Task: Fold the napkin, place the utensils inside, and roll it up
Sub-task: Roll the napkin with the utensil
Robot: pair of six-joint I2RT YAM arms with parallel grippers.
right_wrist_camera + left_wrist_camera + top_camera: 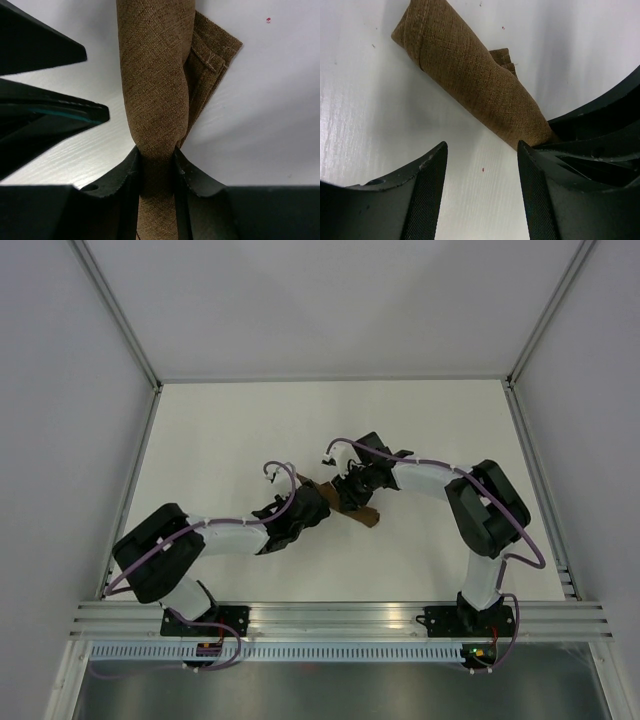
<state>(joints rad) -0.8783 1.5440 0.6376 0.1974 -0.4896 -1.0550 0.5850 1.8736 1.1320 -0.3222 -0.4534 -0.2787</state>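
The brown napkin [367, 517] lies rolled into a tight tube on the white table; a loose folded corner [212, 55] sticks out beside the roll. My right gripper [156, 156] is shut on the napkin roll [157, 75], pinching it narrow between both fingers. In the left wrist view the roll [470, 75] runs diagonally, its far end free. My left gripper [481, 150] stands open just short of the roll, only bare table between its fingers. From above, the left gripper [322, 503] and the right gripper [351, 492] meet over the roll. The utensils are hidden.
The right gripper's black fingers [600, 125] crowd the right side of the left wrist view, close to my left fingertip. White walls with metal frame rails [130, 480] bound the table on the left, back and right.
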